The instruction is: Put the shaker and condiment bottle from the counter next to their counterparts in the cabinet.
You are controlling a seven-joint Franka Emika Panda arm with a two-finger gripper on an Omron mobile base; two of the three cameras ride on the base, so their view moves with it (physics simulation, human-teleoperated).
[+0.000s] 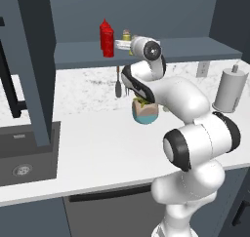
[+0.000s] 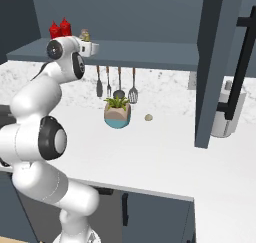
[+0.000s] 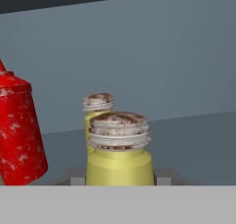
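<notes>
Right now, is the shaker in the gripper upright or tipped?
Upright. In the hand view the shaker stands with its cap on top and level, sides vertical, just in front of the second shaker and beside a red bottle in the cabinet.

Small olive-yellow cylindrical shaker w/ tan-grey cap (image 3: 119,149): base cut off at bottom of hand view. Second look-alike shaker (image 3: 97,107) mostly hidden behind it, only cap & shoulder show. Red squeeze bottle (image 3: 18,131) cut by left edge, nozzle tip out of frame. Left base view: white arm covers top of small potted plant (image 1: 145,112).
</notes>
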